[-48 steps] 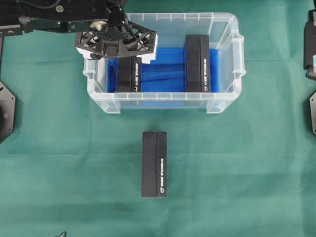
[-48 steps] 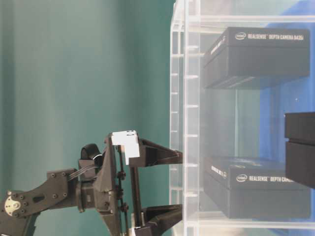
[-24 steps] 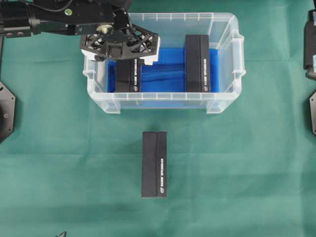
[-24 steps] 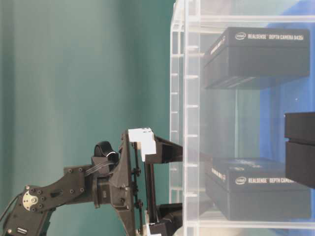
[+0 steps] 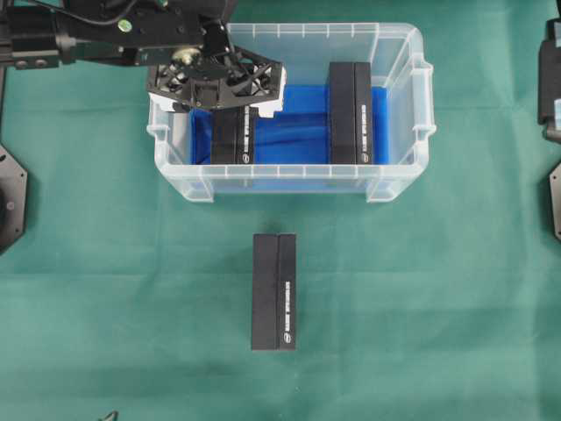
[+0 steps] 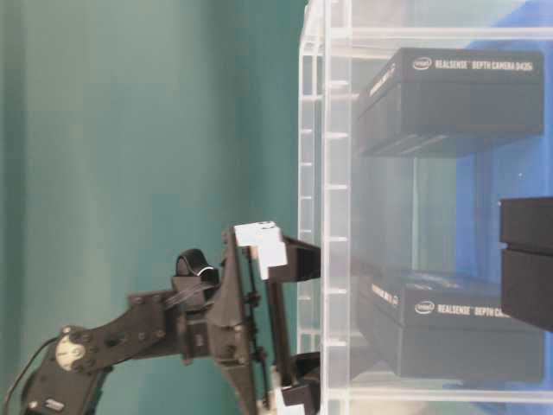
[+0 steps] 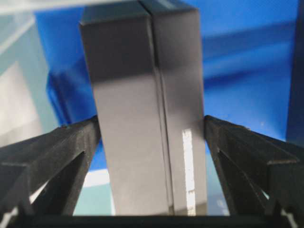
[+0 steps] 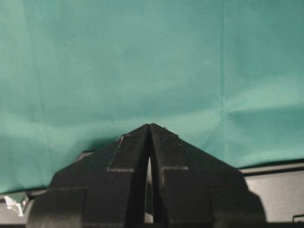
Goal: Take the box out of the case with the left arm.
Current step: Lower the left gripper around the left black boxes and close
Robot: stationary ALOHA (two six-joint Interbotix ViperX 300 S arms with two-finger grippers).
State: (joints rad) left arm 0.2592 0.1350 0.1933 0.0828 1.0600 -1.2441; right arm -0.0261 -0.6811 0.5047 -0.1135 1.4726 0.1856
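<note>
The clear case [image 5: 289, 182] with a blue floor holds two black boxes. The left box [image 5: 233, 139] lies under my left gripper [image 5: 230, 110], which reaches down into the case at its far-left corner. In the left wrist view the box [image 7: 142, 118] stands between the two black fingers [image 7: 71, 147], which flank its long sides, close to them or just touching. The jaws are open. In the table-level view the left gripper [image 6: 302, 327] reaches in behind the clear case wall [image 6: 333, 173] towards the lower box [image 6: 441, 324]. My right gripper [image 8: 150, 126] is shut over green cloth.
The second box [image 5: 351, 112] lies in the right half of the case. Another black box [image 5: 274, 291] lies on the green cloth in front of the case. The right arm [image 5: 550, 74] is at the right edge.
The left gripper has moved further into the case and down, so its open fingers now straddle the left box. The right arm has not moved.
</note>
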